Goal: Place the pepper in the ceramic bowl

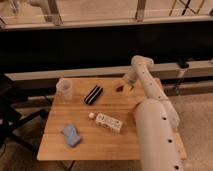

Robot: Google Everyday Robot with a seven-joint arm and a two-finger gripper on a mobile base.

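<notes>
My end effector hangs at the far right of the table, right at the dark red pepper; I cannot tell its grip. The ceramic bowl is hidden behind my arm, so placing remains undone.

I see a wooden table on grey floor; behind its far edge runs a dark wall under railing.
</notes>
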